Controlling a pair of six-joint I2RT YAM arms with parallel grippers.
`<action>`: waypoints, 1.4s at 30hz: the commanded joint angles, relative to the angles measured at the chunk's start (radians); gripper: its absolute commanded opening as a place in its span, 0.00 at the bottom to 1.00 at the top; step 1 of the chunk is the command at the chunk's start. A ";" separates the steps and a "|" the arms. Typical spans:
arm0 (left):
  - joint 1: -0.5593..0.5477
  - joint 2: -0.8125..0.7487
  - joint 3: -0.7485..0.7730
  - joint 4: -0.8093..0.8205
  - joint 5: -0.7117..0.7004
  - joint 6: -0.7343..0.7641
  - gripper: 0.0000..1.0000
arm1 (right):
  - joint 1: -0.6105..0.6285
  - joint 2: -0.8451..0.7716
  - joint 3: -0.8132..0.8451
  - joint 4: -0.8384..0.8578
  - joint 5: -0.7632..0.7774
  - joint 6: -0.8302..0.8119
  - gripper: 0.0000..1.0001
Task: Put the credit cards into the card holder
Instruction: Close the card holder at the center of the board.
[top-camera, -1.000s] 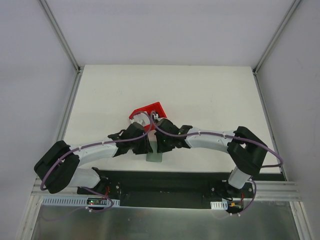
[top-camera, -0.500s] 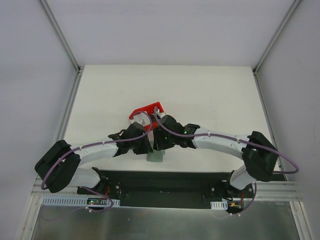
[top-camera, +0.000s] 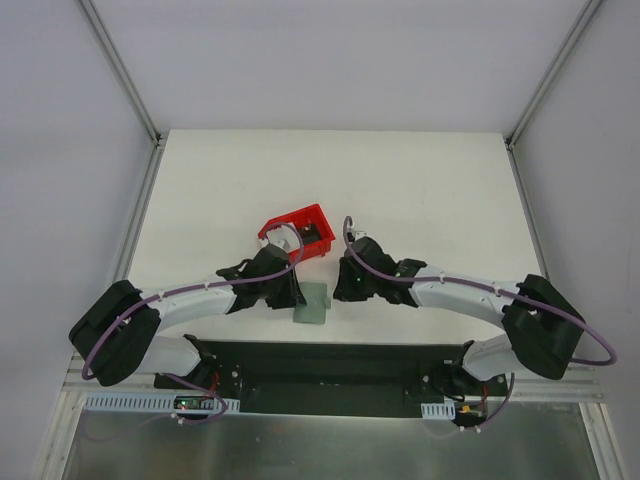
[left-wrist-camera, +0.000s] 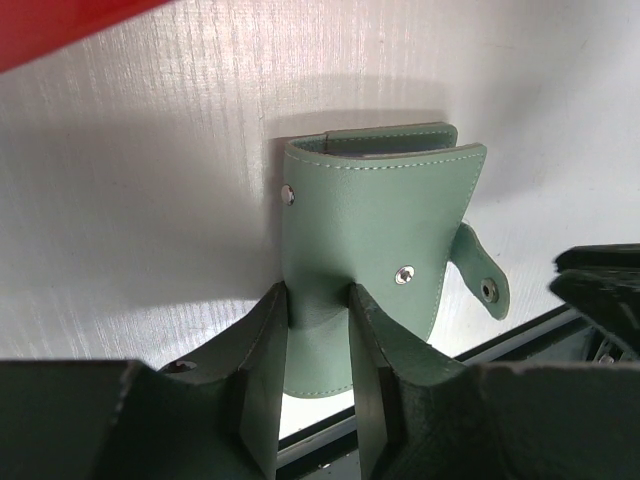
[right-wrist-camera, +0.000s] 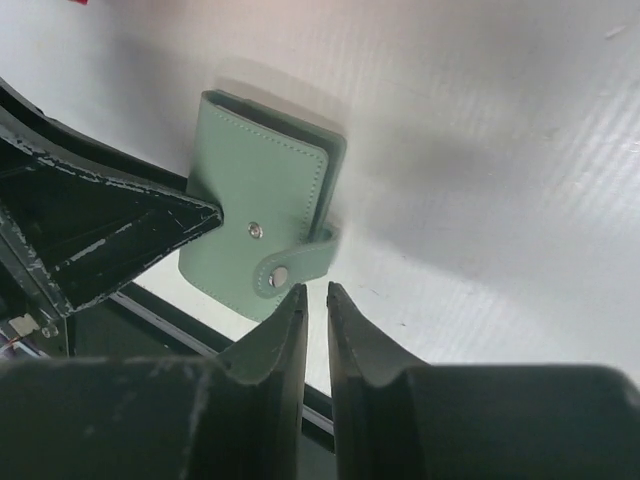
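The card holder (top-camera: 313, 303), a grey-green wallet, lies folded near the table's front edge. My left gripper (top-camera: 297, 297) is shut on it. In the left wrist view the left gripper (left-wrist-camera: 318, 295) pinches the near cover of the card holder (left-wrist-camera: 380, 230), which bows upward. Its strap (left-wrist-camera: 485, 285) hangs loose, unsnapped. My right gripper (top-camera: 340, 290) sits just right of the wallet. In the right wrist view the right gripper (right-wrist-camera: 316, 290) shows a narrow empty gap, its tips just below the strap (right-wrist-camera: 280, 275) of the card holder (right-wrist-camera: 255, 220). No credit cards are in view.
A red plastic bin (top-camera: 300, 228) stands just behind the wallet, its corner showing in the left wrist view (left-wrist-camera: 60, 25). The black mounting plate (top-camera: 330, 365) runs along the table's near edge, right below the wallet. White table (top-camera: 420, 190) stretches behind and to both sides.
My right arm has pulled back to the right, away from the bin and wallet, which now shows uncovered. Its jaws opened only slightly. The left gripper has kept its hold.
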 joint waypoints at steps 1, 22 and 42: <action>-0.013 0.034 -0.008 -0.071 -0.019 0.008 0.26 | 0.001 0.064 0.025 0.112 -0.091 0.043 0.15; -0.012 0.057 0.006 -0.071 -0.007 0.011 0.26 | -0.001 0.170 0.073 0.164 -0.150 0.032 0.15; -0.012 0.049 0.006 -0.071 0.006 0.001 0.25 | 0.049 0.222 0.094 0.175 -0.114 0.058 0.14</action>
